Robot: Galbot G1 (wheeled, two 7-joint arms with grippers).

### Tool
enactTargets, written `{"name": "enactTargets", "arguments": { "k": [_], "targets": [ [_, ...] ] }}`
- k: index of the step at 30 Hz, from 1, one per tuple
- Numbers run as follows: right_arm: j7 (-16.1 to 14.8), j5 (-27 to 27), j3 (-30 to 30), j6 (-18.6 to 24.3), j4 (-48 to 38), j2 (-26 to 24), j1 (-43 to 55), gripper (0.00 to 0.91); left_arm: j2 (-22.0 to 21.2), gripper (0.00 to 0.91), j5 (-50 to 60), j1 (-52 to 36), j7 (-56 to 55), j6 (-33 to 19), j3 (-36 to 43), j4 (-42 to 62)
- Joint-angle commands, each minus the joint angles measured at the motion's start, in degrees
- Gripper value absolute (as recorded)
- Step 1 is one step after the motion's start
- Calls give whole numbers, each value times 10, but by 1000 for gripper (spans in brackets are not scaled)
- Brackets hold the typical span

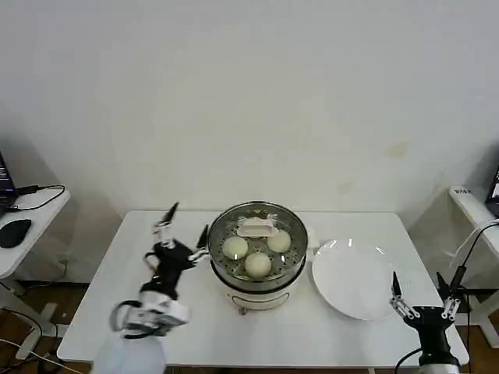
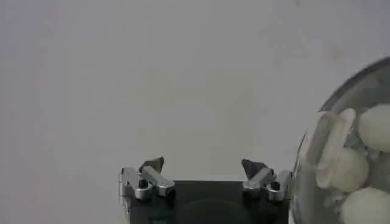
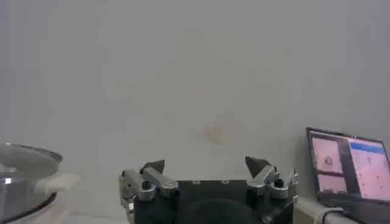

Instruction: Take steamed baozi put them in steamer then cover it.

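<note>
The steamer (image 1: 257, 284) stands mid-table. The cover (image 1: 258, 228), clear glass with a cream bar handle, rests on its rim. Through the glass I see three cream-white steamed baozi (image 1: 235, 248) (image 1: 258, 265) (image 1: 279, 241) on the tray. My left gripper (image 1: 187, 224) is open and empty, just left of the steamer and apart from it. In the left wrist view the left gripper (image 2: 203, 164) stands open, with the steamer's rim (image 2: 303, 159), the cover's handle (image 2: 332, 143) and a baozi (image 2: 375, 128) beside it. My right gripper (image 1: 419, 290) (image 3: 206, 164) is open and empty at the front right corner.
An empty white plate (image 1: 355, 276) lies right of the steamer, between it and the right gripper. A side desk with a mouse (image 1: 14, 232) stands at the left. A lit screen (image 3: 347, 164) sits at the right. The steamer (image 3: 24, 176) edges into the right wrist view.
</note>
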Motion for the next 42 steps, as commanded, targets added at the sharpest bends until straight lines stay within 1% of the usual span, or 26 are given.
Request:
{"name": "enactTargets", "arguments": {
  "k": [1,3,5,8,10,11,13,18,23,28,37,40,42],
  "targets": [
    [-5,-16,-52,-10,11,-5,-18,907,-37,907,-463,217,-94,-210,-292,52],
    [-7,-19,-61,-11,11,-6,-20,907,-50,907,-466,240,-93,-219,-292,50],
    [-12,-19,-68,-20,15,-4,-23,907,-64,907,-464,261,-80,-224,-298,53],
    [-22,-20,-71,-52,23,-8,-33,907,-76,907,-457,290,-73,-250,-301,60],
    [-26,-31,-71,-76,27,-11,-39,907,-81,907,-445,298,-72,-273,-302,83],
    [-26,-33,-71,-80,27,-12,-42,907,-79,907,-446,303,-69,-275,-302,98],
    [-25,-35,-72,-97,29,-14,-46,907,-75,907,-448,303,-67,-273,-300,118],
    [-26,-48,-83,-115,34,-14,-51,907,-79,907,-453,302,-68,-267,-297,145],
    [-25,-54,-89,-117,36,-10,-50,907,-82,907,-440,326,-56,-259,-284,142],
    [-25,-61,-89,-116,38,-7,-54,907,-88,907,-438,330,-60,-249,-269,134],
    [-26,-59,-97,-140,52,-12,-63,907,-88,907,-436,334,-69,-237,-255,113],
    [-19,-55,-105,-149,56,-11,-64,907,-87,907,-433,332,-73,-236,-259,111],
    [-7,-54,-113,-163,58,-11,-66,907,-86,907,-433,330,-75,-232,-261,109]
  ]
}}
